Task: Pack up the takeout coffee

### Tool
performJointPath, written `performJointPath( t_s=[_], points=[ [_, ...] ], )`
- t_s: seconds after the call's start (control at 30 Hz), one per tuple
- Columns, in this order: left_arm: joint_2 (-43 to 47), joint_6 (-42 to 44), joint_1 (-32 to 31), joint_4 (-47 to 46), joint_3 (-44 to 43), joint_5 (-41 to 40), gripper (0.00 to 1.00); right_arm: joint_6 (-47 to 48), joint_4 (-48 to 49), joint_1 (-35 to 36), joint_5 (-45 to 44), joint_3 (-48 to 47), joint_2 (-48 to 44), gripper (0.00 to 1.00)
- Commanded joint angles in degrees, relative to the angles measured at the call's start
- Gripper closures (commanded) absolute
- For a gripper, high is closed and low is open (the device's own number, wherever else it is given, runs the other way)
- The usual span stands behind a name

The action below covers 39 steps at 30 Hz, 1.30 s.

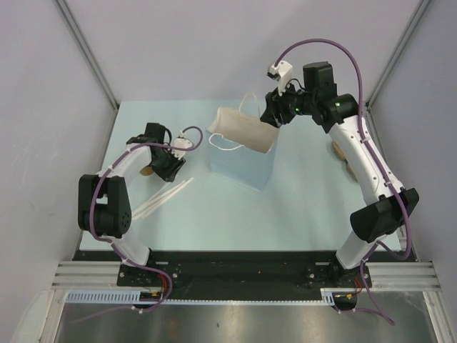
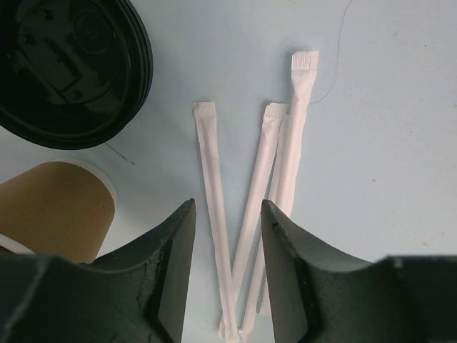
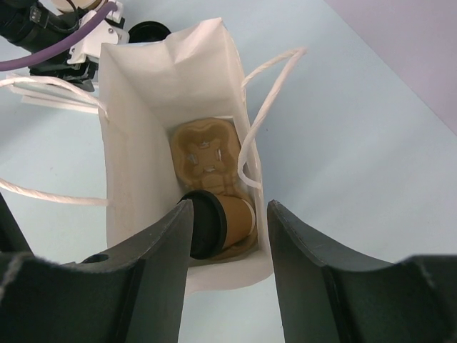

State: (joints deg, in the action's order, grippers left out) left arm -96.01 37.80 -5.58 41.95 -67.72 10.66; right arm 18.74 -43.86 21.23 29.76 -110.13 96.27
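Right wrist view: takeout coffee (image 3: 223, 223) lies sideways in the bag (image 3: 143, 121), lid (image 3: 203, 227) pointing frame-left, straight below the right gripper (image 3: 230, 209), jaws parted, empty.

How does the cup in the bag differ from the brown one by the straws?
The cup in the bag wears a black lid; the cup on the table shows none, with loose lids beside it. The cup in the bag lies tipped over on a cardboard tray inside the white bag; the cup on the table sits out by the straws. Both are brown paper.
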Motion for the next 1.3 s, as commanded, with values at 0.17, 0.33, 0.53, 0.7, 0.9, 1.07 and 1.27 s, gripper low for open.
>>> performJointPath(
  t_s=[0.17, 0.33, 0.53, 0.7, 0.9, 1.07, 1.27],
  points=[
    [-4.3, -2.7, 0.0, -3.3, -1.6, -1.0, 0.58, -1.3, 1.2, 0.8, -1.3, 1.2, -2.8, 0.49],
    [-7.8, -2.1, 0.0, -4.5, -2.0, -1.9, 0.58, -1.3, 0.5, 0.9, -2.1, 1.1, -2.8, 0.49],
    [-9.8, -0.3, 0.0, -5.4, -0.3, -4.9, 0.65, -1.3, -0.1, 0.9, -3.0, 1.4, -3.4, 0.49],
    [-10.2, 0.4, 0.1, -4.7, 0.0, -5.4, 0.83, -1.3, 0.3, 0.9, -3.1, 1.4, -3.5, 0.49],
    [-5.3, -0.3, 0.0, 0.5, -4.6, -3.4, 0.97, -1.3, 1.2, 0.9, -3.0, 0.6, -3.3, 0.49],
    [0.3, -0.4, 0.0, 10.7, -13.4, -0.8, 1.0, -1.3, 1.6, 0.9, -3.0, -0.1, -3.1, 0.5],
    [4.2, -2.6, 0.0, 24.7, -26.8, 8.0, 1.0, -1.9, 2.5, 0.8, -3.6, -0.7, -3.4, 0.49]
  ],
)
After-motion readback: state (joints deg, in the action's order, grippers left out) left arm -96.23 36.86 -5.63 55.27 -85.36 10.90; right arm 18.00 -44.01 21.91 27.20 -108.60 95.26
